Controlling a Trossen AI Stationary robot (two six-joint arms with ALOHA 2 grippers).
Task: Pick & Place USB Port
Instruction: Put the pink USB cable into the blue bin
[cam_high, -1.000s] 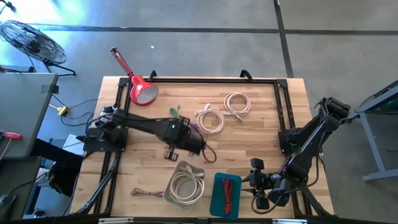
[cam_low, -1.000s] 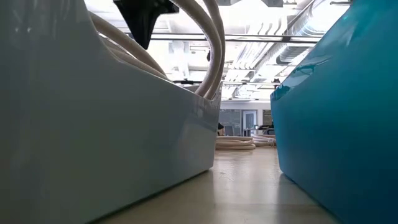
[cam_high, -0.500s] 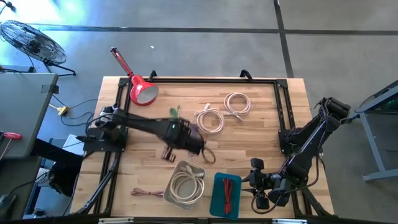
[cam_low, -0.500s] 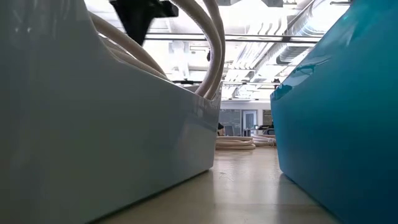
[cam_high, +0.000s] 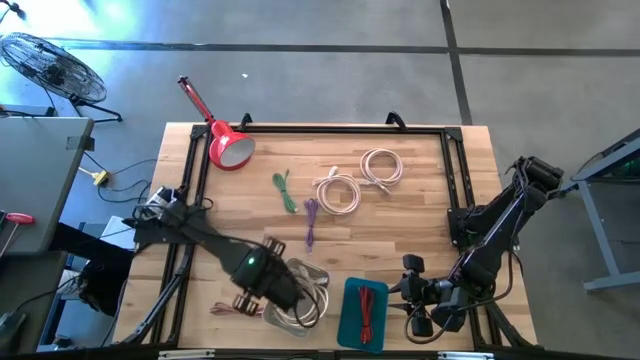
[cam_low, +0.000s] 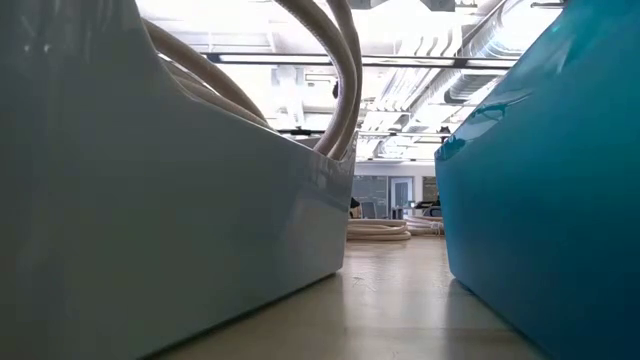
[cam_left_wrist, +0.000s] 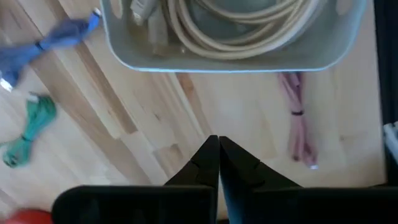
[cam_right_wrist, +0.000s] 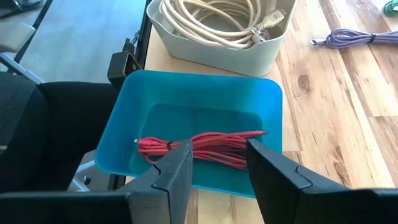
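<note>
Several coiled USB cables lie on the wooden table: two beige ones (cam_high: 340, 192) (cam_high: 380, 167), a green one (cam_high: 287, 190), a purple one (cam_high: 310, 220) and a pink one (cam_high: 235, 310). A white bin (cam_left_wrist: 236, 59) holds a beige cable (cam_right_wrist: 217, 18). A teal bin (cam_right_wrist: 124, 124) holds a red cable (cam_right_wrist: 205, 146). My left gripper (cam_left_wrist: 217, 155) is shut and empty, pointing down above bare wood between the white bin and the pink cable (cam_left_wrist: 298, 124). My right gripper (cam_right_wrist: 217, 162) hangs open at the near right, slanting down over the teal bin.
A red lamp (cam_high: 225, 145) lies at the far left corner. A black frame rail (cam_high: 320, 128) runs around the table's edges. Bare wood shows between the loose cables and the two bins. The low view looks between the white bin (cam_low: 150, 200) and the teal bin (cam_low: 550, 180).
My left gripper has swung from above the purple cable in the table's middle toward the near left, to beside the white bin, and has left the low view. It stays shut. The purple cable now lies uncovered on the table.
</note>
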